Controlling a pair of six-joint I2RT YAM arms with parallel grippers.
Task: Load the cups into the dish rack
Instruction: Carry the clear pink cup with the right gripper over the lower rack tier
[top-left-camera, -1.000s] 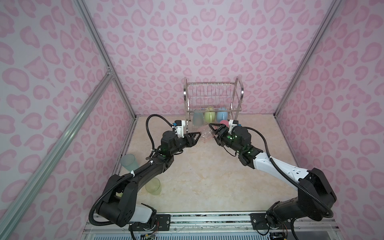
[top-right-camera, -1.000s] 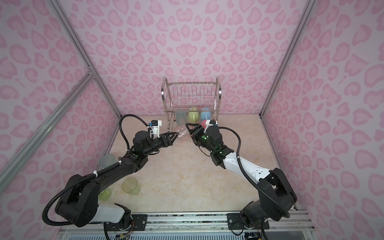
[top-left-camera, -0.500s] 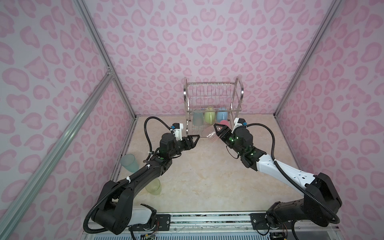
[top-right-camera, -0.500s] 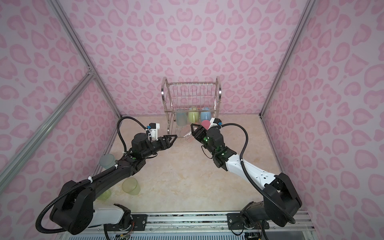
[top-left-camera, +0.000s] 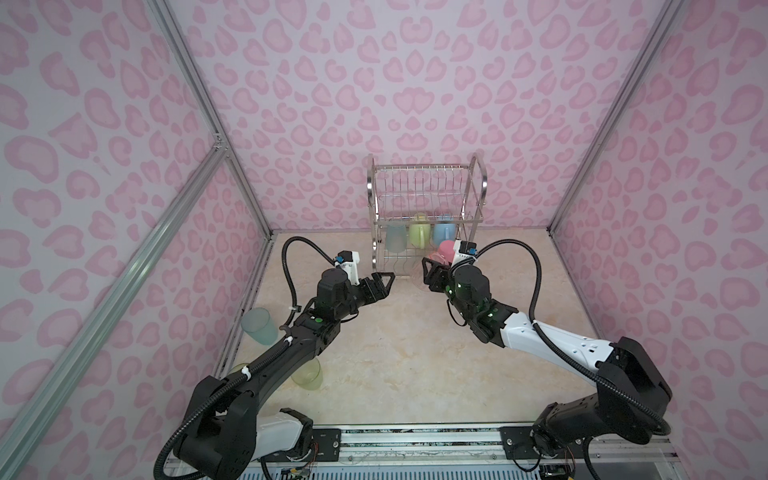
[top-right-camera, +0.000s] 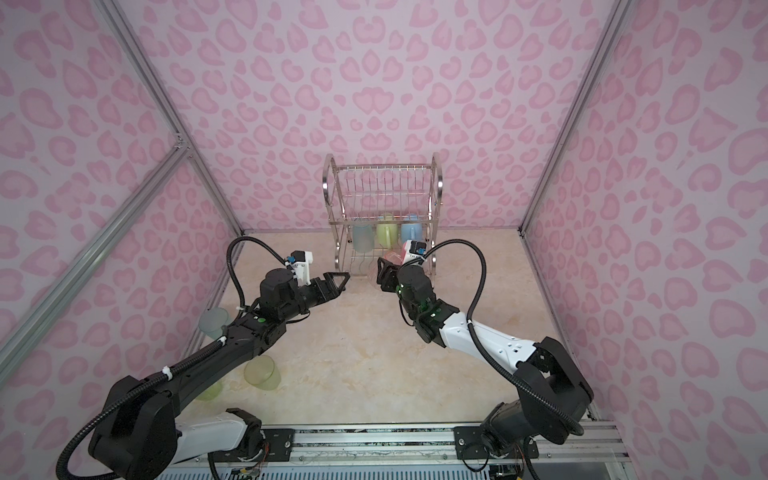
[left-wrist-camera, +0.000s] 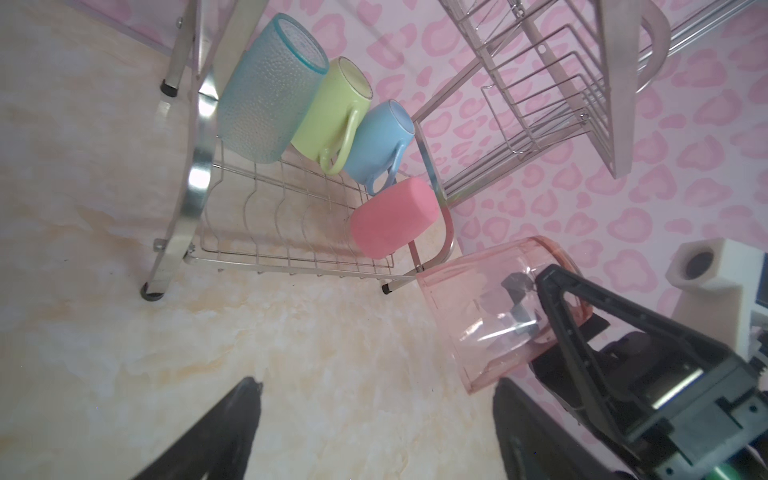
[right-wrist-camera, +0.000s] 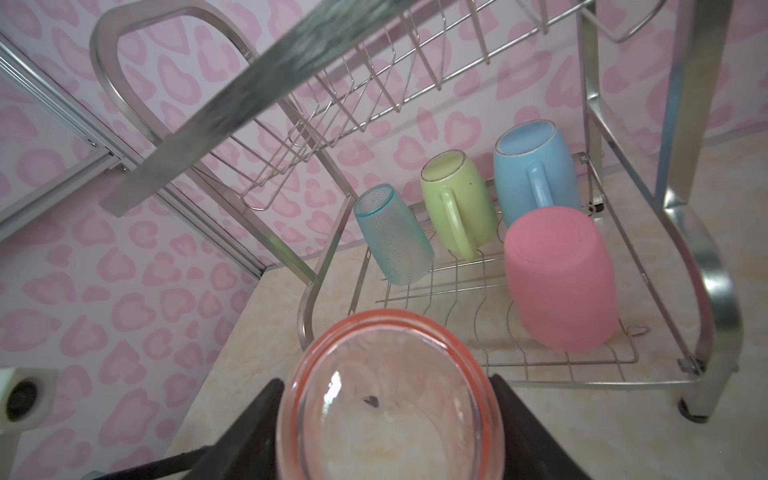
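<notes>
Right gripper (right-wrist-camera: 388, 415), we saw, clamped the orange-pink tumbler (left-wrist-camera: 490, 307) at the dish rack's (top-left-camera: 482, 178) six o'clock; left gripper (top-left-camera: 384, 280) gaped empty.

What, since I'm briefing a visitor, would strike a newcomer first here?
The loud pink blotch-patterned walls come first, then the shiny dish rack against the back wall, with four pastel cups upturned on its lower tier. Just in front, the right gripper holds an orange-pink tumbler towards the rack, while the left gripper stands open and empty nearby.
</notes>
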